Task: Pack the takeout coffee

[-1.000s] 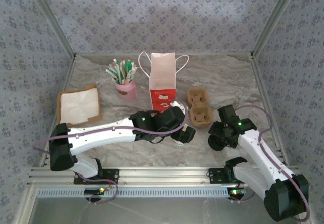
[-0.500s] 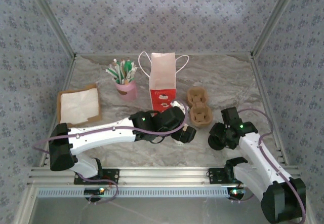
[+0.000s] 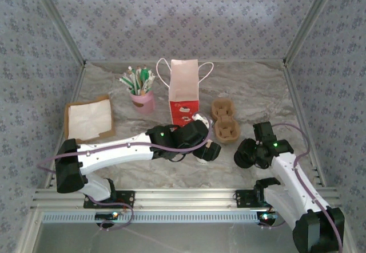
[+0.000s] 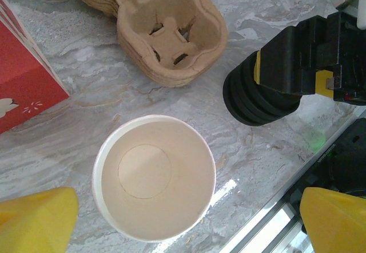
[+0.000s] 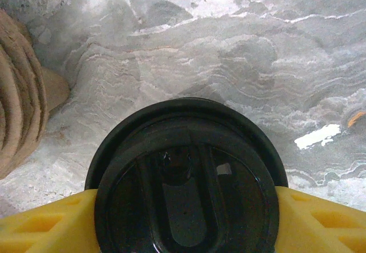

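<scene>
A lidless white paper cup (image 4: 154, 176) stands upright on the marble top, seen straight down into its empty inside. My left gripper (image 4: 186, 221) hangs open over it, one yellow fingertip (image 4: 37, 218) on each side, neither touching the rim. In the top view the left gripper (image 3: 207, 150) sits at the table's middle. My right gripper (image 5: 186, 230) is shut on a stack of black plastic lids (image 5: 186, 178), held just right of the cup; the stack (image 4: 260, 95) (image 3: 246, 153) stands on the table. A lidded takeout coffee is out of view.
Stacked brown cardboard cup carriers (image 3: 225, 121) (image 4: 171, 41) lie just beyond the cup. A red and white paper bag (image 3: 184, 93) (image 4: 23, 87) stands behind, left of them. A pink cup of utensils (image 3: 142, 95) and a napkin box (image 3: 88, 119) are far left. The metal rail (image 3: 183, 198) borders the near edge.
The right arm has drawn slightly toward the near edge while the lids it holds stay at almost the same spot. The left arm and the cup have not moved.
</scene>
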